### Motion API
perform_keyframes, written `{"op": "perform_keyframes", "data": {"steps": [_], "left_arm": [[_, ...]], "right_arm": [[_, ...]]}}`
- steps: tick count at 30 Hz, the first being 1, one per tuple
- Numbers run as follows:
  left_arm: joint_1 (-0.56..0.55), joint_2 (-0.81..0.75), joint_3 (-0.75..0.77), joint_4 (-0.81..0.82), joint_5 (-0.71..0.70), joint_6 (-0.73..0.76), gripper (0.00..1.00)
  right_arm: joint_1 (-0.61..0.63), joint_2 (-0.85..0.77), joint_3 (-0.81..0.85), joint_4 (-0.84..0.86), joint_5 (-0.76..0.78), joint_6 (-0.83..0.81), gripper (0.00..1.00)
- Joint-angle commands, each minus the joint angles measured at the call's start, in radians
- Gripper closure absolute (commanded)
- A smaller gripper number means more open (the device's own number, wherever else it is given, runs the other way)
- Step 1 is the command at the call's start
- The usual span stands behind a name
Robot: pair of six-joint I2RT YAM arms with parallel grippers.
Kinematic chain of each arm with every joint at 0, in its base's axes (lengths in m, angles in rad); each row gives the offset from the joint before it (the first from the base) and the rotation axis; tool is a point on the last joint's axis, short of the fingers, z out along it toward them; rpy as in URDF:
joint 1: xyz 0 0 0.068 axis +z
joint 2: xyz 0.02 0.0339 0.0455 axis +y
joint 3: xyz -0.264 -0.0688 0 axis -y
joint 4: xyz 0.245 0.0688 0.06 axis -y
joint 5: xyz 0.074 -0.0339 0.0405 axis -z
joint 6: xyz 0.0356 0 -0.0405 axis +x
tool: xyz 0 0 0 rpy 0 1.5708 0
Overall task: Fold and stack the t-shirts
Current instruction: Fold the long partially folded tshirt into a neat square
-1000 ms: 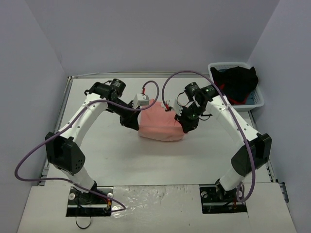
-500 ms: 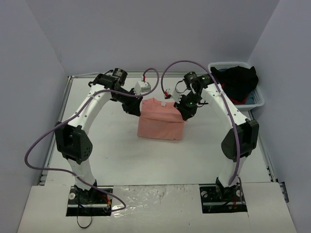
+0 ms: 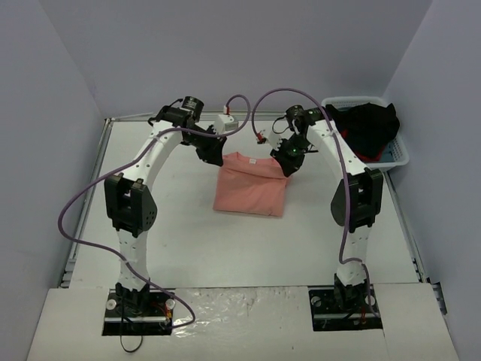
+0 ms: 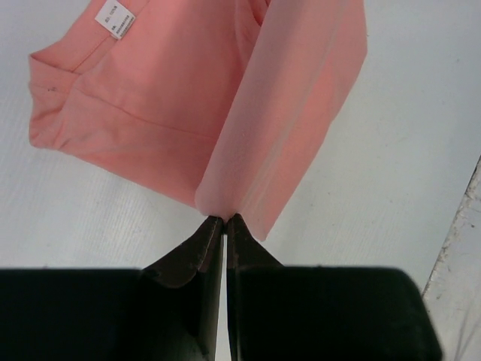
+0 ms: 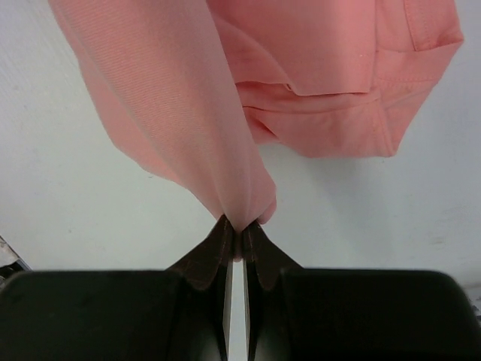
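Note:
A salmon-pink t-shirt [image 3: 250, 186] lies partly folded in the middle of the white table. My left gripper [image 3: 216, 156] is shut on the shirt's far left corner. In the left wrist view the cloth [image 4: 278, 128] rises in a fold from the closed gripper [image 4: 225, 219]. My right gripper [image 3: 286, 166] is shut on the far right corner. In the right wrist view the pinched cloth [image 5: 173, 113] runs up from the closed gripper [image 5: 240, 226]. The rest of the shirt with its collar [image 5: 338, 90] lies on the table beyond.
A white plastic basket [image 3: 397, 156] holding dark clothes [image 3: 367, 129] stands at the far right of the table. Purple cables loop over both arms. The table's raised edges [image 3: 103, 150] run along the left, back and right.
Both grippers have carried the shirt's held edge toward the far side of the table. The shirt has gone from a bunched heap to a flatter, spread rectangle.

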Motion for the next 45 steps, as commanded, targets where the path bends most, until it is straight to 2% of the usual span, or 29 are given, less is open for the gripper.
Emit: {"op": "perform_keyframes", "data": {"steps": [1, 7, 8, 9, 10, 11, 13, 15, 16, 21, 27, 29, 30, 33, 37, 40, 45], "left_arm": [[0.021, 0.024, 0.077, -0.024, -0.008, 0.009, 0.98], [0.023, 0.122, 0.152, -0.02, -0.028, 0.027, 0.98], [0.023, 0.145, 0.16, -0.013, -0.038, 0.026, 0.97], [0.026, 0.154, 0.166, 0.018, -0.054, 0.02, 0.89], [0.029, 0.17, 0.168, 0.036, -0.06, 0.018, 0.71], [0.031, 0.176, 0.166, 0.056, -0.071, 0.017, 0.56], [0.031, 0.199, 0.182, 0.095, -0.095, 0.011, 0.56], [0.031, 0.214, 0.228, 0.087, -0.101, 0.005, 0.45], [0.031, 0.217, 0.24, 0.082, -0.101, -0.002, 0.44], [0.031, 0.147, 0.225, 0.065, -0.103, 0.0, 0.46], [0.029, -0.084, -0.071, 0.17, -0.083, -0.044, 0.49], [0.026, -0.126, -0.194, 0.205, -0.062, -0.051, 0.55], [0.026, -0.16, -0.228, 0.211, -0.048, -0.054, 0.68], [0.021, -0.218, -0.387, 0.28, 0.024, -0.091, 0.87], [-0.017, -0.261, -0.548, 0.364, 0.014, -0.138, 0.85], [-0.032, -0.269, -0.617, 0.439, 0.001, -0.163, 0.97], [-0.06, -0.226, -0.654, 0.467, -0.016, -0.186, 0.98]], "right_arm": [[-0.026, 0.051, 0.071, -0.054, 0.035, -0.029, 1.0], [-0.049, 0.16, 0.172, -0.04, 0.04, -0.039, 0.99], [-0.053, 0.192, 0.204, -0.025, 0.043, -0.027, 0.78], [-0.061, 0.208, 0.214, 0.039, 0.073, -0.012, 0.75], [-0.064, 0.226, 0.212, 0.109, 0.108, 0.072, 0.74], [-0.067, 0.233, 0.192, 0.18, 0.153, 0.109, 0.59], [-0.075, 0.24, 0.18, 0.297, 0.161, 0.126, 0.47], [-0.084, 0.239, 0.178, 0.343, 0.149, 0.148, 0.45], [-0.087, 0.239, 0.18, 0.351, 0.147, 0.157, 0.43], [-0.092, 0.176, 0.127, 0.36, 0.113, 0.18, 0.44], [-0.089, 0.008, -0.021, 0.358, 0.074, 0.22, 0.47], [-0.087, -0.029, -0.107, 0.358, 0.049, 0.228, 0.48], [-0.086, -0.062, -0.162, 0.354, 0.038, 0.235, 0.5], [-0.076, -0.123, -0.249, 0.345, 0.012, 0.238, 0.52], [-0.055, -0.197, -0.412, 0.316, -0.029, 0.235, 0.55], [-0.038, -0.229, -0.479, 0.317, -0.028, 0.234, 0.54], [-0.012, -0.266, -0.567, 0.314, -0.042, 0.24, 0.54]]}}
